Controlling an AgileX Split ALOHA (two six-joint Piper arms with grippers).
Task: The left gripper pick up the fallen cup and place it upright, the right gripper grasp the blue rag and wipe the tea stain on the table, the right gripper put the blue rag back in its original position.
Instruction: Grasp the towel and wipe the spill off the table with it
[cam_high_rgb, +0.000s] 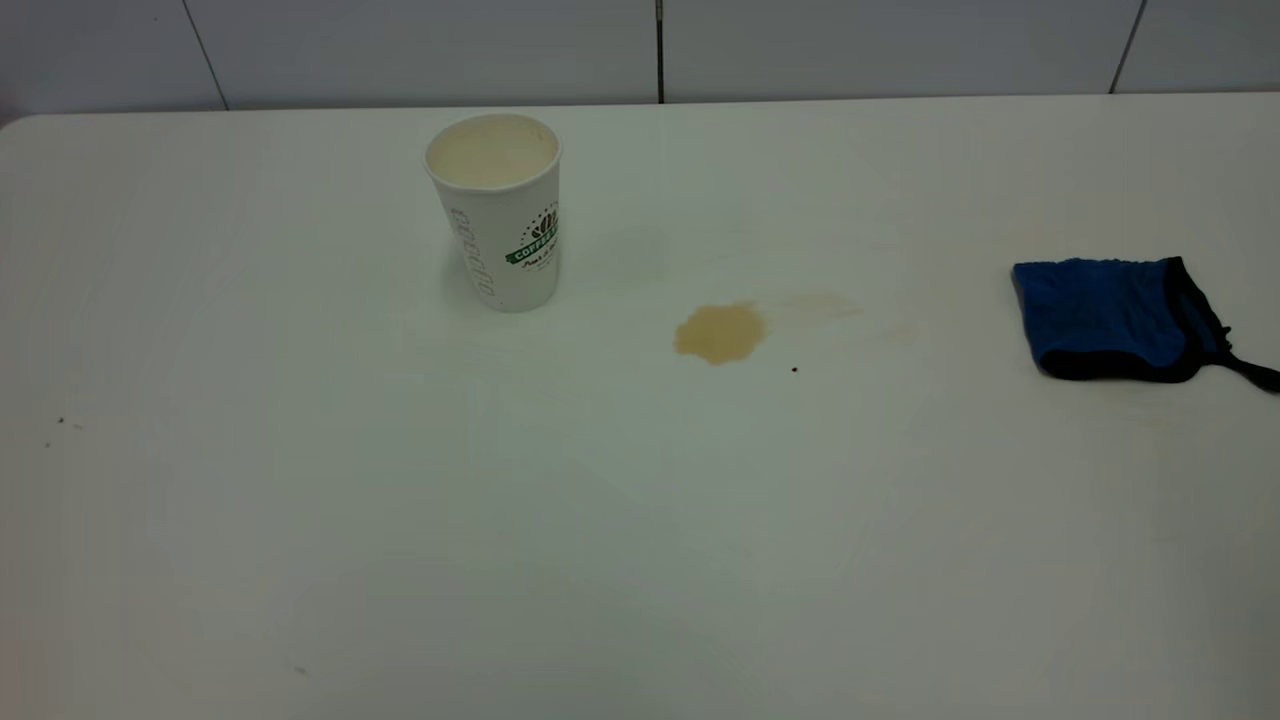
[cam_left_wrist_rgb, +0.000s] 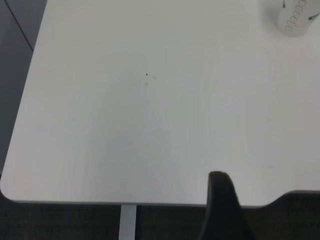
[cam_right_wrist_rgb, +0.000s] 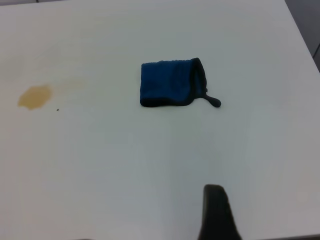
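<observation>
One step of three is looking finished: the cup (cam_high_rgb: 494, 210) is standing upright on the counter (cam_high_rgb: 400, 520), mouth up, well off to the left of the tea stain (cam_high_rgb: 720, 333) and a little farther back. The tea stain is sitting as a tan puddle near the middle of the counter, with a fainter smear trailing from it toward the blue rag (cam_high_rgb: 1115, 318) and a tiny dark speck just in front of it. The blue rag is lying folded and flat, well apart from the tea stain on its right side, a dark cord trailing off its far end.

Neither arm is showing in the exterior view. The left gripper (cam_left_wrist_rgb: 222, 210) is hanging back over the near edge of the counter, far from the cup (only the cup's base is peeking into that wrist view), and is holding nothing that I can see. The right gripper (cam_right_wrist_rgb: 216, 212) is hovering short of the blue rag, not touching it. Only one dark finger tip is showing in each wrist view, so how far either pair of fingers is spread I cannot tell.

Judging from this, grasping the blue rag, wiping, and returning it are all remaining.
</observation>
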